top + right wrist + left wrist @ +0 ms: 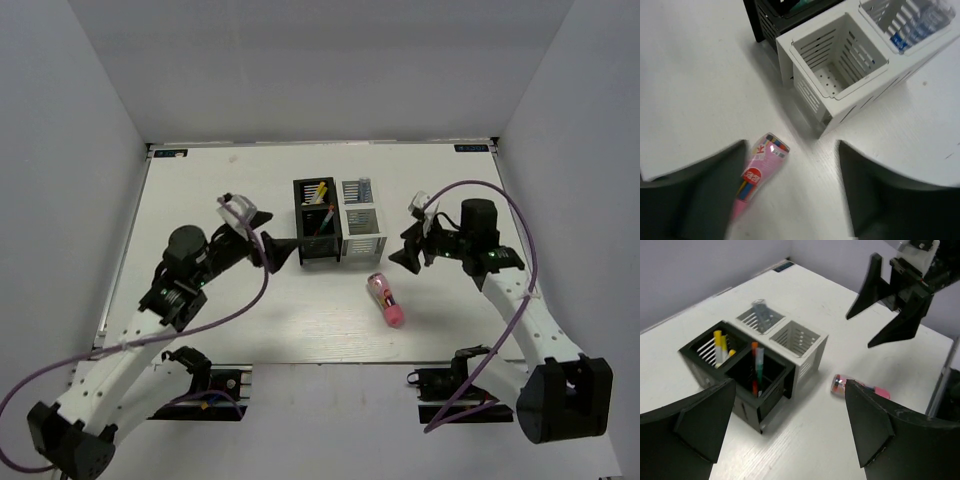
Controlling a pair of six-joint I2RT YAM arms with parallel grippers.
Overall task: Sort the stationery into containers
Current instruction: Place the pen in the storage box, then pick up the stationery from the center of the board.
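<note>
Four slotted bins [320,256] in one block: two black on the left, two white on the right. One pink tube [386,300] flat on the table [200,200], just in front of the white pair, touching neither. Left gripper [272,240] and right gripper [405,245] both spread wide, gripping nothing.

Clear from the left wrist: yellow-tipped sticks [720,342], two or three, in the rear black bin [692,352]; two pens [760,362] upright in the front black bin [772,390].

From the right wrist: perforated floor of the front white bin [812,97]; one blue-capped tube [920,25] in the rear white bin [932,52].
</note>
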